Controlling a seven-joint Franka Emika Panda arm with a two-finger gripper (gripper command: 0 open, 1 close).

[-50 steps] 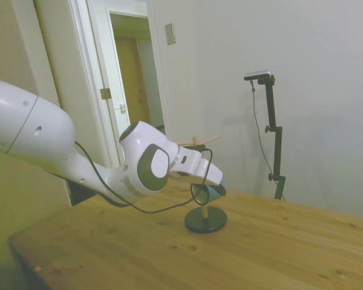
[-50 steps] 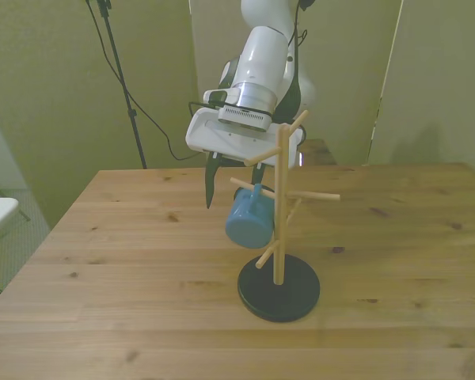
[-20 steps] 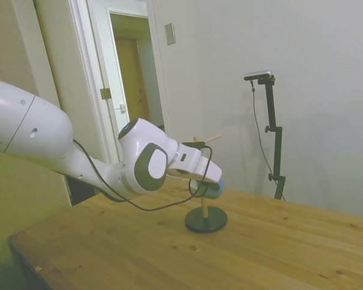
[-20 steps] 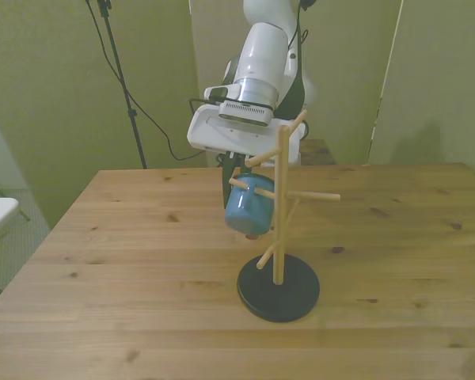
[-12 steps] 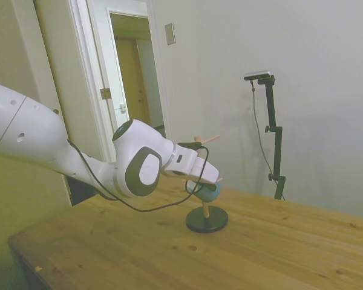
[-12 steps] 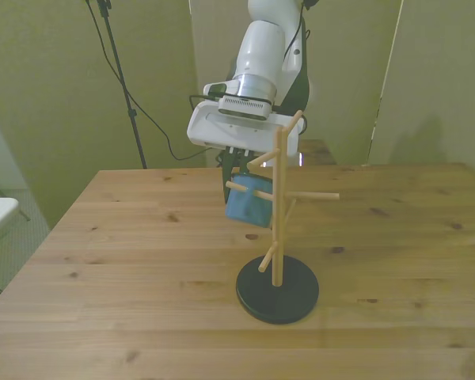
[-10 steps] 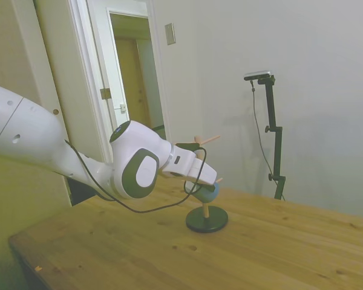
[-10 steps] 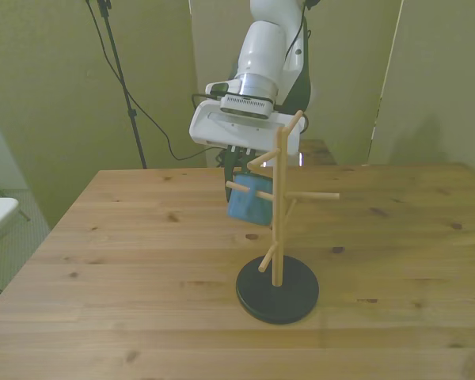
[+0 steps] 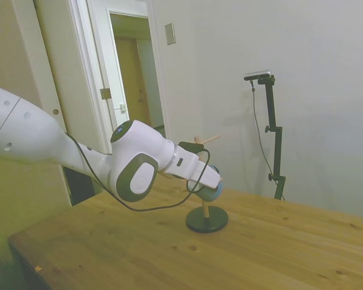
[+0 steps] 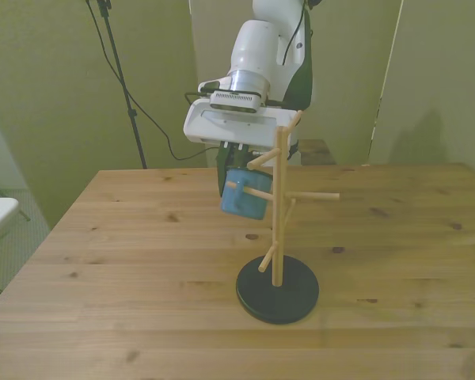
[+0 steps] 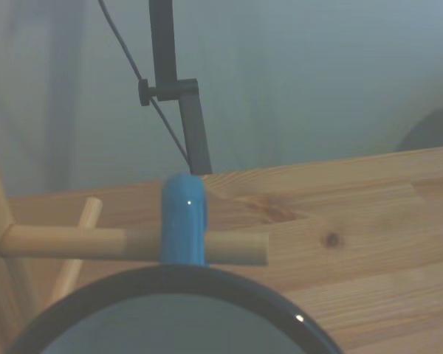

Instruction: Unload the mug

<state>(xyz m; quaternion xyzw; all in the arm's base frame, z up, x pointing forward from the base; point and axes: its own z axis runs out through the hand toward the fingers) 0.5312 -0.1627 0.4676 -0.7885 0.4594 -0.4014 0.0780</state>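
Note:
The light-blue mug [image 10: 244,195] hangs tilted beside the wooden rack [image 10: 278,207], on the front view's left of its post. My gripper [image 10: 234,179] is shut on the mug from above. In the wrist view the mug's handle [image 11: 183,220] still loops around a horizontal peg [image 11: 81,242], near the peg's free end, with the dark rim [image 11: 170,276] just below it. In the side view a good part of the mug [image 9: 214,190] shows below my gripper [image 9: 209,185].
The rack stands on a round black base [image 10: 278,292] near the middle of the wooden table [image 10: 142,261]. Other pegs [image 10: 313,195] stick out toward the front view's right and upward. An open doorway [image 9: 133,78] lies behind the arm.
Since 2.5 s ago the gripper has shut on the mug and lifted it. In the last half second the mug slid a little toward the front view's left along its peg.

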